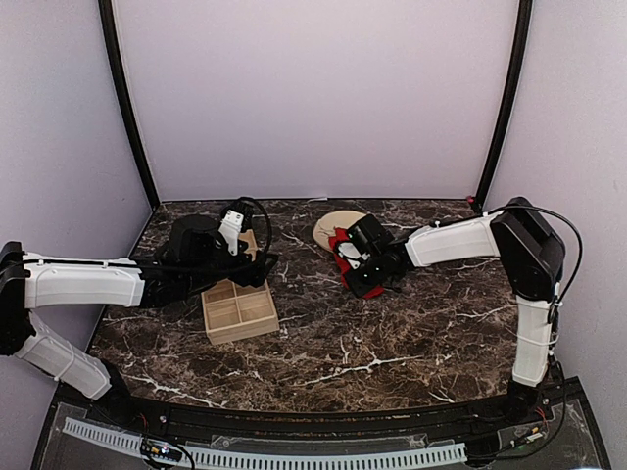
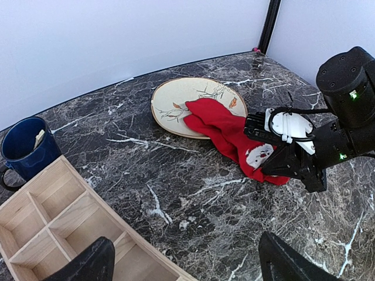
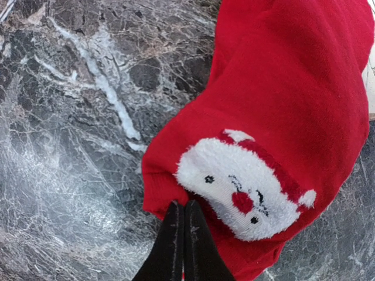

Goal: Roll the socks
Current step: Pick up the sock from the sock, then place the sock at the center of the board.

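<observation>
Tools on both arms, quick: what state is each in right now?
Left tool: open, holding nothing.
Right tool: shut, pinching the edge of the red socks.

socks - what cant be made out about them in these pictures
How many socks: top view, right arm mostly covers them; wrist views show one overlapping red heap.
Whether the right gripper pinches cloth: right wrist view, shut fingertips hide the contact.
Far sock end: right wrist view, cut off by the top edge.
</observation>
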`<action>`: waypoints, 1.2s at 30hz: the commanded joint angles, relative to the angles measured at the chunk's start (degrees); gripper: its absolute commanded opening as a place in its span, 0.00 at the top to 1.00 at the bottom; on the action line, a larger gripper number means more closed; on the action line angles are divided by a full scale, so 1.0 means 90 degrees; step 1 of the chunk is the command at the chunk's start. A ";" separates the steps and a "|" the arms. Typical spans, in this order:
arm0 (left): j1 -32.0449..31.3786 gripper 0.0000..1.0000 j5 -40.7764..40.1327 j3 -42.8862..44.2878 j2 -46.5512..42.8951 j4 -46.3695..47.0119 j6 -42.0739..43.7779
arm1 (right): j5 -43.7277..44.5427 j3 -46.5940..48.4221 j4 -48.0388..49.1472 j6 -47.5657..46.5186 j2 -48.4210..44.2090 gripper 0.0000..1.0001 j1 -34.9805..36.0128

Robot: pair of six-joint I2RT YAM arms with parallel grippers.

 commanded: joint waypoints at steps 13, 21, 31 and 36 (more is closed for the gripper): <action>-0.0041 0.12 0.0011 -0.0016 -0.0022 0.0006 -0.0052 | 0.0168 0.0056 -0.0006 -0.0096 -0.0742 1.00 -0.0039; -0.0041 0.12 0.0007 0.0000 -0.0021 -0.0016 -0.0031 | 0.0460 0.0079 -0.0100 -0.0159 -0.1175 1.00 -0.0054; -0.0044 0.12 0.0030 0.0009 -0.0050 -0.0087 -0.0044 | 0.0555 0.0501 -0.0035 -0.0171 -0.1345 1.00 -0.0400; -0.0041 0.12 0.0014 0.0053 -0.0061 -0.0152 -0.0012 | 0.0525 0.0996 -0.0082 -0.0242 -0.1324 1.00 -0.0624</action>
